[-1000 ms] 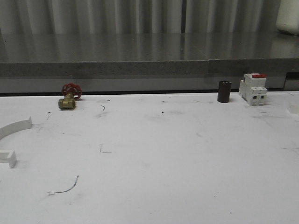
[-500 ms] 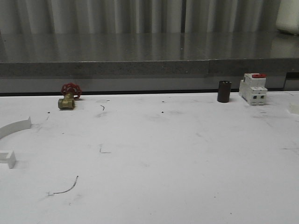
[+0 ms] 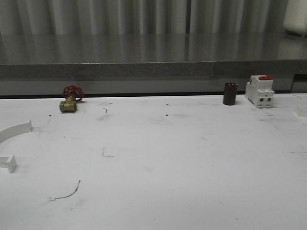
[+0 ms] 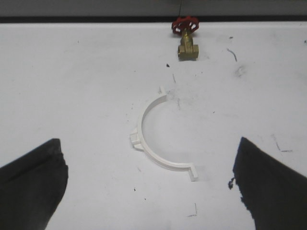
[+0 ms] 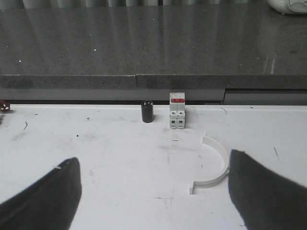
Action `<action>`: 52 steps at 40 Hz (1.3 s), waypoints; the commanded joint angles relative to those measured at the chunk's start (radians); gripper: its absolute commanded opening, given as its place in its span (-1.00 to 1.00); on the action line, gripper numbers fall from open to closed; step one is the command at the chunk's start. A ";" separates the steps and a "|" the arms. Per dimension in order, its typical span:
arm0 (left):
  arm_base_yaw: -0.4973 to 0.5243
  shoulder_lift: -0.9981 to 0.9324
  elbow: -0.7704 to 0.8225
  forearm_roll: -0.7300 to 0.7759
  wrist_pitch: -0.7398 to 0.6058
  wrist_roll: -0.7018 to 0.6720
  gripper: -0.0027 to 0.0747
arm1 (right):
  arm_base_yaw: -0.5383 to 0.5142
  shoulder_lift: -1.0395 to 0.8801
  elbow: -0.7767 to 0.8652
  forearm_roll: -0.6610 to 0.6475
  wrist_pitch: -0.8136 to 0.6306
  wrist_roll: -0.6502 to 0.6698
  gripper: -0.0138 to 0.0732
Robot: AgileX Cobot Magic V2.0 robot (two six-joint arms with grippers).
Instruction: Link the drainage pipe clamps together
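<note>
One drainage pipe clamp (image 4: 139,128), a white half-ring with small end tabs, lies flat on the white table. It sits ahead of my left gripper (image 4: 151,191), which is open, its dark fingers (image 4: 31,187) wide apart and empty. In the front view this clamp (image 3: 14,130) is cut off by the left edge. The other clamp half (image 5: 217,179) lies just inside the right-hand finger (image 5: 268,191) of my right gripper (image 5: 153,191). That gripper is open and holds nothing.
A brass valve with a red handwheel (image 3: 70,99) stands at the back left. At the back right stand a dark cylinder (image 3: 230,94) and a white breaker block with a red top (image 3: 260,91). A grey ledge (image 3: 153,69) runs behind the table.
</note>
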 commanded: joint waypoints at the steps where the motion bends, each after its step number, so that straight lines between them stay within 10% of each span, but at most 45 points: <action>1: 0.005 0.126 -0.101 -0.014 -0.010 -0.008 0.81 | 0.004 0.016 -0.033 0.000 -0.079 -0.007 0.79; 34: 0.083 0.793 -0.413 -0.212 0.146 0.121 0.80 | 0.004 0.016 -0.033 0.000 -0.079 -0.007 0.79; 52: 0.080 0.922 -0.413 -0.202 0.144 0.119 0.36 | 0.004 0.016 -0.033 0.000 -0.079 -0.007 0.79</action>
